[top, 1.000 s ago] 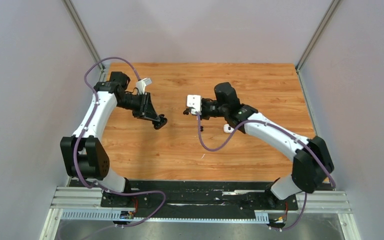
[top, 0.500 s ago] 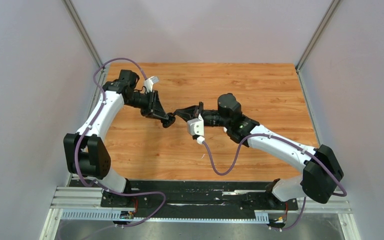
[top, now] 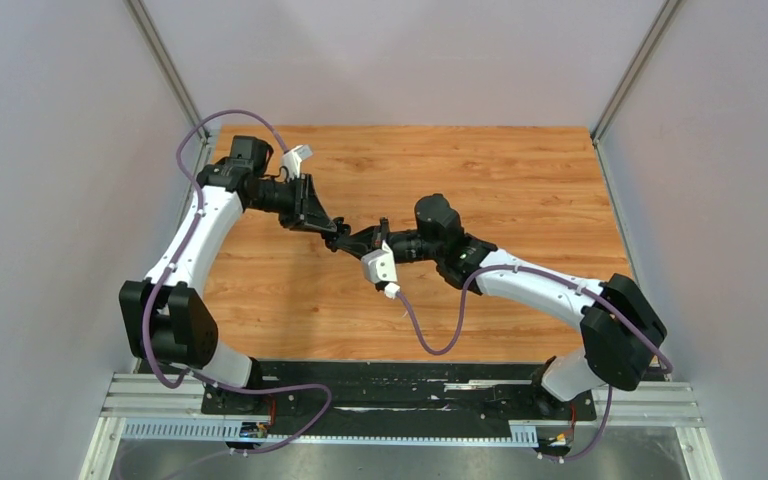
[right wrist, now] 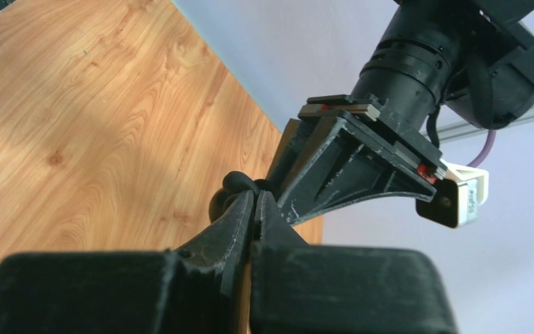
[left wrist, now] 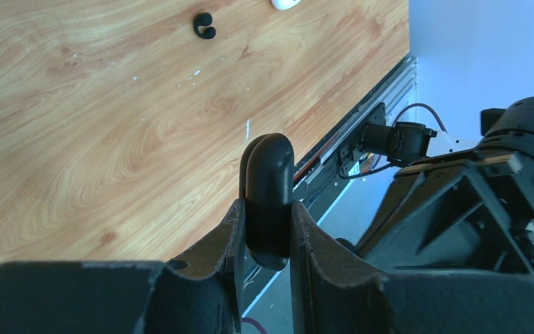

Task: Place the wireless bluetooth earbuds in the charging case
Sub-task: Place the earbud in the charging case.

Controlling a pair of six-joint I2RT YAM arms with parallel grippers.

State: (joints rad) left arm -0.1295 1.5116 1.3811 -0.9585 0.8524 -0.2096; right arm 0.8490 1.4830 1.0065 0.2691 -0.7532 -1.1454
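My left gripper [top: 337,236] is shut on a black rounded charging case [left wrist: 268,195] and holds it above the table; the case's edge sticks out past the fingertips [left wrist: 236,216]. My right gripper [top: 359,241] is tip to tip with it, its jaws nearly closed on a small black earbud [right wrist: 240,183]. The case shows as a dark round shape [right wrist: 217,206] just beyond the right fingers [right wrist: 240,209]. Another black earbud [left wrist: 205,26] and a white rounded object [left wrist: 285,3] lie on the wooden table. The remaining earbuds are out of view.
The wooden table [top: 520,180] is walled by grey panels on the left, right and back. The left gripper's black frame [right wrist: 361,160] fills the right wrist view. A purple cable [top: 430,335] hangs under the right wrist. The black rail [top: 400,375] runs along the near edge.
Both arms have swung toward the table's middle. The right gripper rolled over and moved left until its tips met the left gripper, which moved right with the black case.
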